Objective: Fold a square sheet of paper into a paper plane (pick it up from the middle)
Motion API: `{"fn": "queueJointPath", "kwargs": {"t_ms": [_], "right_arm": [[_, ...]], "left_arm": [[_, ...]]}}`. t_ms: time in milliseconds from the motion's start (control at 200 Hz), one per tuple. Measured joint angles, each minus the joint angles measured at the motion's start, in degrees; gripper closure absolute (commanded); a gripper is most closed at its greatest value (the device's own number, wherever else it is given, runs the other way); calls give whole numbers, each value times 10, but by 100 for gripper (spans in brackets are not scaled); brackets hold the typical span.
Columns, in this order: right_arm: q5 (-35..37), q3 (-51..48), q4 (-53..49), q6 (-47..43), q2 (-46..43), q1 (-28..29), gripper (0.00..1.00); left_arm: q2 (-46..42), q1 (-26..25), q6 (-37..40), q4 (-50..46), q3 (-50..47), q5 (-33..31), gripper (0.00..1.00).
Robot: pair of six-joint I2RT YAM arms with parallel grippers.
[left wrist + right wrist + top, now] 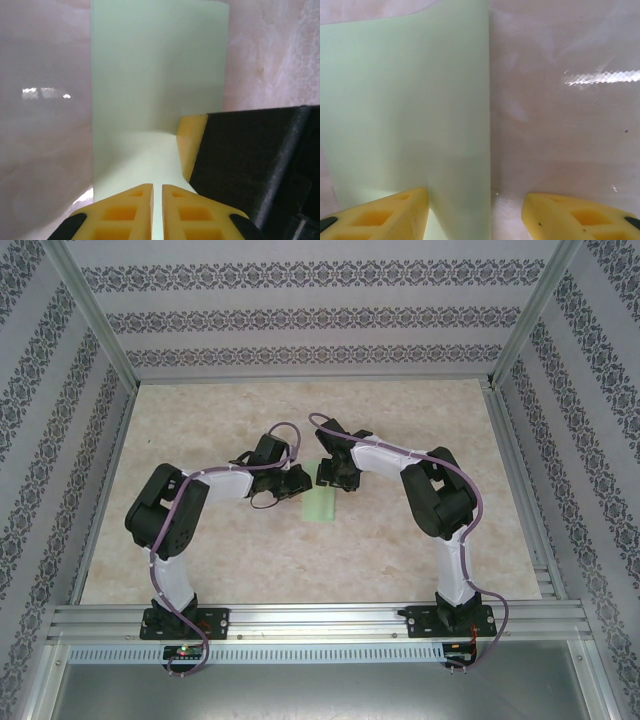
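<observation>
The square sheet of paper (322, 504) is pale green and lies as a narrow folded rectangle in the middle of the table, between the two grippers. My left gripper (298, 483) sits at the paper's left side. In the left wrist view its yellow jaws (157, 189) are pressed almost together, with the paper (150, 90) showing through the thin slit. My right gripper (334, 478) is at the paper's far right. It stands open (475, 215), astride the long edge of the paper (405, 110), one fingertip (395, 210) over the paper and the other over bare table. The paper plane is out of view.
The marbled tabletop (250, 560) is ringed by patterned walls and aluminium posts. A metal rail (320, 620) runs along the near edge, where both arm bases stand. One yellow fingertip (191, 147) of the right gripper rests on the paper, close to my left jaws.
</observation>
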Motion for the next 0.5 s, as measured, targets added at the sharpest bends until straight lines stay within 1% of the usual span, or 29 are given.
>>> {"fn": "queueJointPath", "kwargs": {"t_ms": [500], "right_arm": [[0,0,0,0,0,0,42]], "left_arm": [[31,-4,7,-48,22,-6,93]]}}
